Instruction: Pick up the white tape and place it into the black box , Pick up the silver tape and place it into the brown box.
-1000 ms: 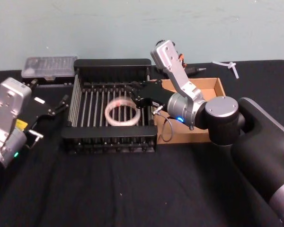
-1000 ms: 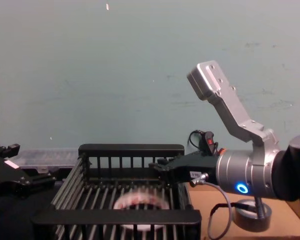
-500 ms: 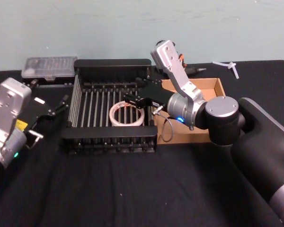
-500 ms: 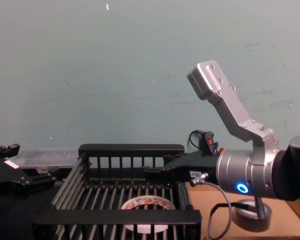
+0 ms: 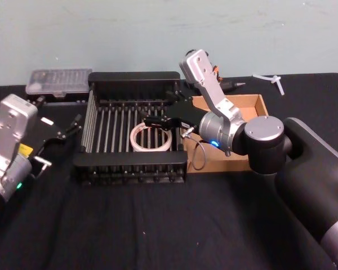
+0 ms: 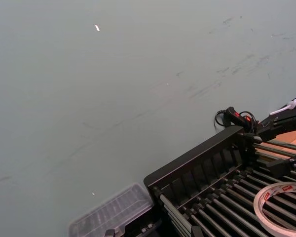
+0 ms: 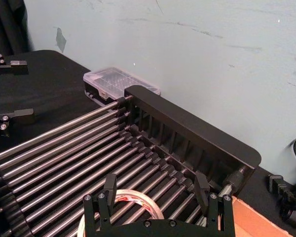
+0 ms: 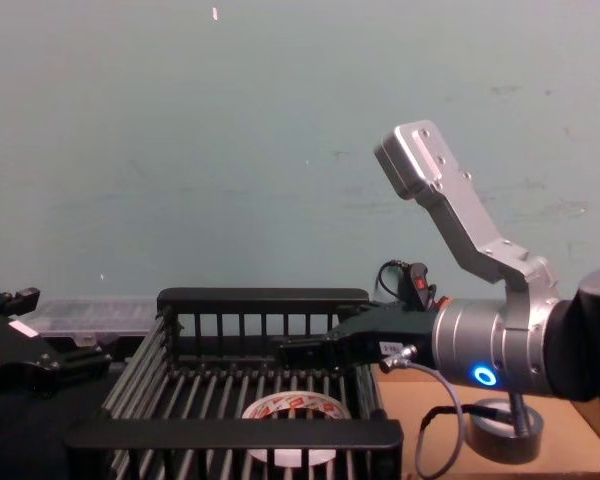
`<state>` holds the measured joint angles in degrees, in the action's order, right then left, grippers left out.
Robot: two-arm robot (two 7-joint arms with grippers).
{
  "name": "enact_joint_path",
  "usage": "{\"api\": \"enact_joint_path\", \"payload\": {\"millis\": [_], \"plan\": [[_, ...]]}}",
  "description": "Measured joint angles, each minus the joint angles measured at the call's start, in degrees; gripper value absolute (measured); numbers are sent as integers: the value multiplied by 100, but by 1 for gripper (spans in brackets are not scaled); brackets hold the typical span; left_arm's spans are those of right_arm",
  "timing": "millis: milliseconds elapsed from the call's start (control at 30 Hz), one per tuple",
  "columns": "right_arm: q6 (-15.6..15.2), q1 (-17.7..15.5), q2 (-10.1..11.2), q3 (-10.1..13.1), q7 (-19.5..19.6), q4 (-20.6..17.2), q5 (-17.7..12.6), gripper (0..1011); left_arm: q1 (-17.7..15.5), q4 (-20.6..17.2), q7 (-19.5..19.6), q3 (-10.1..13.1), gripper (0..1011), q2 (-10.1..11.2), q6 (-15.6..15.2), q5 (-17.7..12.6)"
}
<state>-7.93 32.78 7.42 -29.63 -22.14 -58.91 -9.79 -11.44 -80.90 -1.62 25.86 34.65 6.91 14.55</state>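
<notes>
The white tape (image 5: 151, 138) lies flat on the slatted bottom of the black box (image 5: 134, 77), toward its front right; the chest view shows the white tape (image 8: 295, 409) behind the front rim. My right gripper (image 5: 163, 108) hovers open above the tape, touching nothing; in the right wrist view the right gripper (image 7: 155, 190) has its fingers spread over the white tape (image 7: 138, 201). The silver tape (image 8: 497, 441) rests in the brown box (image 5: 254, 103), partly hidden behind my right arm. My left gripper (image 5: 61, 138) is parked open left of the crate.
A clear plastic case (image 5: 59, 80) sits behind the crate's left corner. A small white plastic piece (image 5: 273, 79) and a cabled black device (image 5: 230, 84) lie at the back right. The black tabletop in front of the boxes is free.
The right gripper's fingers have spread wide. The white tape has dropped from them and settled flat on the crate's slats. The left arm has stayed still.
</notes>
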Motion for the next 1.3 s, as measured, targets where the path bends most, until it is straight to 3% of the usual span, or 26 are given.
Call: {"api": "enact_joint_path", "payload": {"millis": [733, 1000, 1300], "plan": [[10, -16, 4, 24, -14, -34, 0, 1002, 0, 0, 0, 0, 1001, 0, 0, 0], [68, -153, 92, 206, 2, -456, -44, 1002, 0, 0, 0, 0, 1001, 0, 0, 0], [102, -530, 259, 552, 411, -1223, -51, 1003, 0, 0, 0, 0, 1001, 0, 0, 0]]}}
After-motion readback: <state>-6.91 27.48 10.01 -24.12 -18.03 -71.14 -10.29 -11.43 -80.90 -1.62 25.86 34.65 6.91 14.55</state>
